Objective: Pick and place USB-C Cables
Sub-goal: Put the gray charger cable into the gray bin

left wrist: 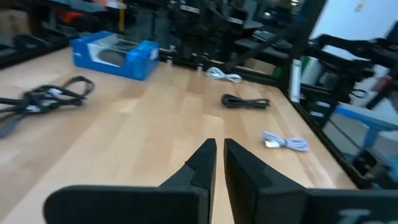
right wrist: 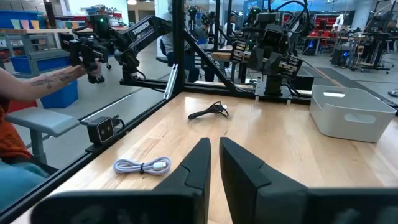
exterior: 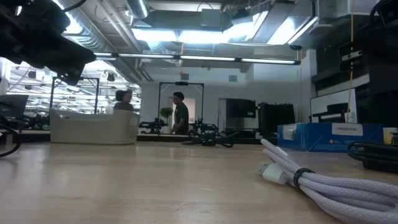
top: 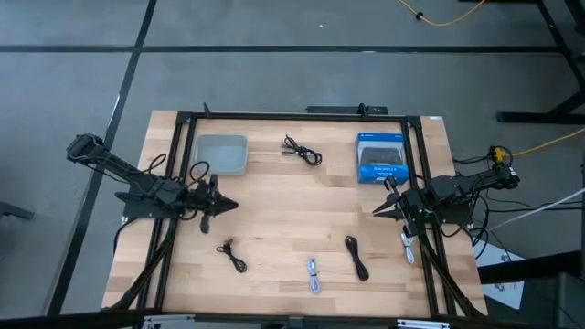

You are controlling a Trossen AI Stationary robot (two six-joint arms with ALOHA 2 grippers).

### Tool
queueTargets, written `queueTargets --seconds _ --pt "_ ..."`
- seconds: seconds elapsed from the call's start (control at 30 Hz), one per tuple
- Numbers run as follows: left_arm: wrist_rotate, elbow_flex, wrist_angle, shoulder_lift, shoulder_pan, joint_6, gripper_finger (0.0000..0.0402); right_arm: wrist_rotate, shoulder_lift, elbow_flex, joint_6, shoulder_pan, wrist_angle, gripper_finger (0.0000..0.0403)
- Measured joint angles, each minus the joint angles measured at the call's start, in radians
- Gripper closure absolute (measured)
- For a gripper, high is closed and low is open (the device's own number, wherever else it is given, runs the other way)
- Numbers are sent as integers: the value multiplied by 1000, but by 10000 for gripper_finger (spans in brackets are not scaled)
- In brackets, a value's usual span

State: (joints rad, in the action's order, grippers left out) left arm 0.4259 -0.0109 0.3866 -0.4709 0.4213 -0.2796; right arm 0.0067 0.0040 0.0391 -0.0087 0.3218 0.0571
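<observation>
Wooden tabletop (top: 274, 201) is being shared by scattered thin USB-C cables (top: 303, 152); both end effectors, left end effector (top: 226, 206) pressed together and right end effector (top: 379, 210) slightly open, are being held empty. Loose coils are risking snagging or slipping during pinching.

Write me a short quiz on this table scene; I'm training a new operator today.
1. True or false: one of the USB-C cables lies in the grey tray.
2. How many cables lie on the table?
3. Which is nearest the blue box? A: the tray. B: the right gripper. C: the left gripper.

Key: 1 false; 2 five; 3 B.
</observation>
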Motion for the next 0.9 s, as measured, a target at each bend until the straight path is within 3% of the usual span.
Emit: queueTargets --seconds 0.13,0.27,0.43,0.7,0.9 --pt "43 0 15 0 0 -28 376 0 0 0 3 0 0 362" --pt "36 0 37 0 0 -162 376 0 0 0 3 0 0 362" --pt "-26 0 110 -2 0 -216 376 0 0 0 75 0 -87 362" --pt "-187 -15 560 -126 0 249 376 25 0 1 83 0 -485 362" --pt "-210 -167 571 -324 -1 391 376 26 0 1 82 0 -659 362"
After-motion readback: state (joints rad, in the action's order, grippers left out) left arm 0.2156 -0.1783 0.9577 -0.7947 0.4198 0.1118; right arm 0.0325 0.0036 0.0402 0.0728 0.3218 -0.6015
